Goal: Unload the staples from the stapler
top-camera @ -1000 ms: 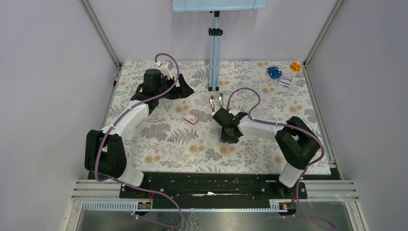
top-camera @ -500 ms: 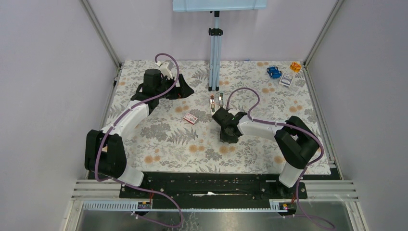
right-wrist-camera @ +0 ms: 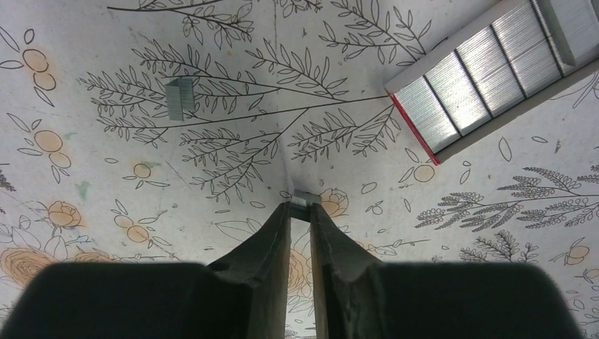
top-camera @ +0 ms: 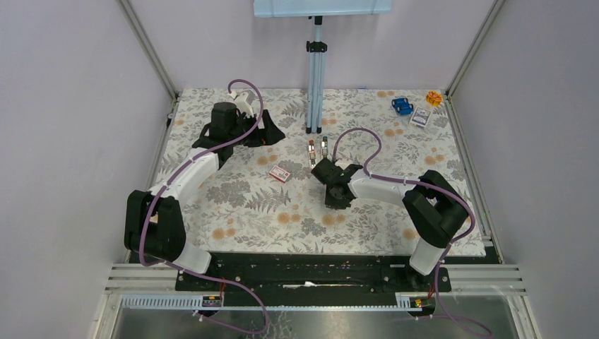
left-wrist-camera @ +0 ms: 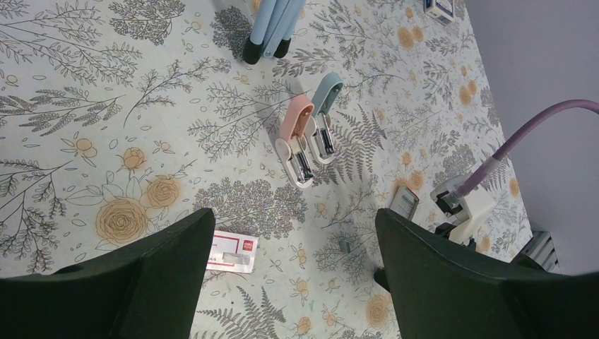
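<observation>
Nearest the arm bases, the right gripper [right-wrist-camera: 300,208] is what has changed. Its fingers have drawn in from a wider stance a second ago to a thin slit. They now appear to pinch a short staple strip [right-wrist-camera: 305,197] at their very tips, low over the table [top-camera: 233,212]. From above the arm has barely shifted, so the change is in the jaws rather than in the reach. I read this as the pick-up of a strip already out of the stapler. The grip is at the very tips and looks slight, so a lift could drop it.

Just beyond, a second staple strip [right-wrist-camera: 180,97] lies loose on the cloth. An open tray of staples [right-wrist-camera: 480,78] sits to the other side, apart from both.

Farther out, a red staple box [top-camera: 280,173] lies flat. Behind it the pink stapler [left-wrist-camera: 297,138] and the teal stapler [left-wrist-camera: 325,113] lie side by side, both folded open with their magazines exposed. Whether either magazine is loaded cannot be made out.

Farthest, the left gripper [left-wrist-camera: 294,212] hangs above the table as it did a second ago, its fingers spread wide and holding nothing.
</observation>
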Controlling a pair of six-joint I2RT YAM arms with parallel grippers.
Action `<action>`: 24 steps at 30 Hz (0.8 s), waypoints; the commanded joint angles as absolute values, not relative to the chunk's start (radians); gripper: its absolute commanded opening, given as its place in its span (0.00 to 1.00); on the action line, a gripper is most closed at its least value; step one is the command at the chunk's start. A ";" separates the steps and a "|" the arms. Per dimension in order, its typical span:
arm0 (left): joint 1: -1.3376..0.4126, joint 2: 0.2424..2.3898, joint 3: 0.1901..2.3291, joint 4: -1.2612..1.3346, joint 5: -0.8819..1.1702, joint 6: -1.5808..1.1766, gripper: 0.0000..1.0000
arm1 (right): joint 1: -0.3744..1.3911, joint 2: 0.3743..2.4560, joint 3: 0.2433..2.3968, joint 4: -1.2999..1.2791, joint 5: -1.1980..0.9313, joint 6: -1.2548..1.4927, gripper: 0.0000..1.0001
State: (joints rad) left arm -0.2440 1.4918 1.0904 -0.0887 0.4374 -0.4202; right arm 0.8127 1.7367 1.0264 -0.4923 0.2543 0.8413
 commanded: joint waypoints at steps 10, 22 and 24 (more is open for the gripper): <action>-0.245 1.474 1.090 -0.053 0.449 -0.426 0.88 | 0.820 1.692 1.074 -0.509 0.251 0.737 0.21; -0.245 1.475 1.091 -0.052 0.453 -0.428 0.88 | 0.806 1.652 1.105 -0.558 0.268 0.697 0.21; -0.245 1.476 1.092 -0.051 0.455 -0.429 0.88 | 0.790 1.645 1.105 -0.569 0.275 0.684 0.22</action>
